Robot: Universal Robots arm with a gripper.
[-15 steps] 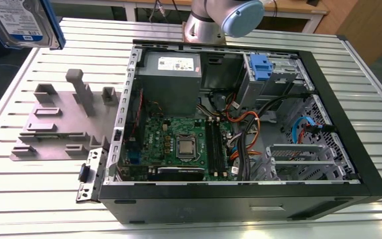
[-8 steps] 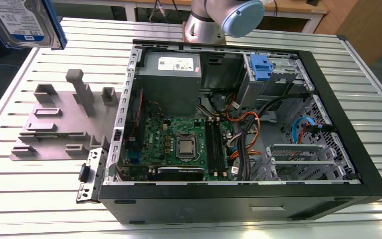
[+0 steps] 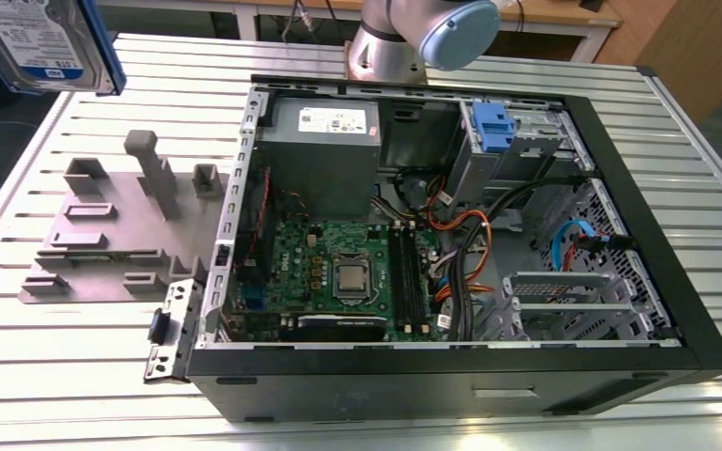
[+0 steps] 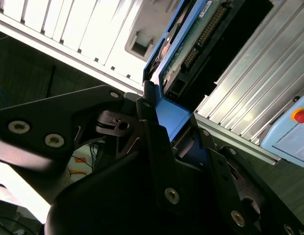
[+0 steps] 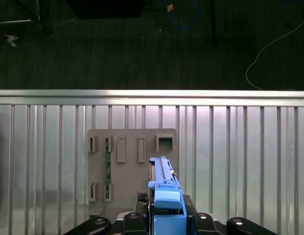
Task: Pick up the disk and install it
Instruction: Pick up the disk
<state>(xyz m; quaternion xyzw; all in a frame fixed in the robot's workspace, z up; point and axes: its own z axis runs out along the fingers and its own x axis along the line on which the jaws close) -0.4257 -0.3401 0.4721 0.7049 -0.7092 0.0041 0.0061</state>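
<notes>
The disk point(image 3: 41, 42) hangs in the air at the top of the exterior view's left, label side showing, with a blue rail along its edge. In the first wrist view I see the disk point(image 5: 163, 188) edge-on, high above the grey slotted stand point(image 5: 132, 161). My gripper point(image 5: 166, 219) is shut on its blue carrier end, one black finger on each side. In the second wrist view the gripper point(image 4: 180, 139) clamps the blue carrier, and the disk's green circuit board point(image 4: 193, 44) faces the camera.
The open computer case point(image 3: 662, 282) lies on the slatted metal table point(image 3: 48, 395), with the motherboard, cables and a drive bay holding a blue clip point(image 3: 493, 127). The grey stand point(image 3: 117, 225) sits beside the case on the exterior view's left. The arm's base point(image 3: 424, 38) stands behind the case.
</notes>
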